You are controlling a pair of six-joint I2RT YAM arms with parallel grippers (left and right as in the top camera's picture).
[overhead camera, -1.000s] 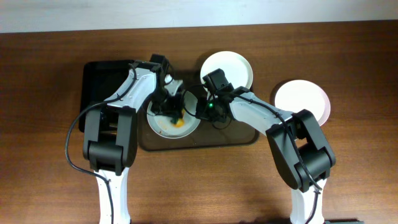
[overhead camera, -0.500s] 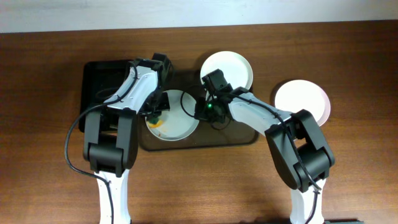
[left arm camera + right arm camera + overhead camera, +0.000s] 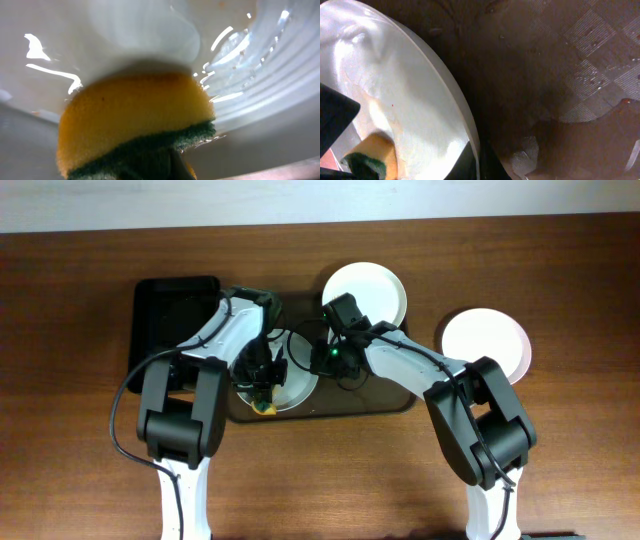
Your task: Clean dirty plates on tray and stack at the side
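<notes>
A white plate (image 3: 298, 378) with orange-brown smears lies on the dark brown tray (image 3: 330, 406), partly hidden by both arms. My left gripper (image 3: 262, 402) is shut on a yellow sponge with a green scrub side (image 3: 130, 120) and presses it on the plate's wet inside (image 3: 150, 35) near its front edge. My right gripper (image 3: 320, 360) is shut on the plate's right rim (image 3: 476, 159). The right wrist view shows the plate (image 3: 405, 100), the sponge (image 3: 372, 155) and the wet tray floor (image 3: 560, 75). A second white plate (image 3: 365, 290) rests at the tray's back edge. A third pale plate (image 3: 485, 342) lies on the table to the right.
A smaller black tray (image 3: 170, 305) lies on the table just left of the brown tray, under my left arm. The wooden table (image 3: 560, 450) stretches around, with a pale wall along the back edge.
My left gripper has dragged the sponge from the plate's middle to its left side and then to its front edge. My right gripper has kept its hold on the rim.
</notes>
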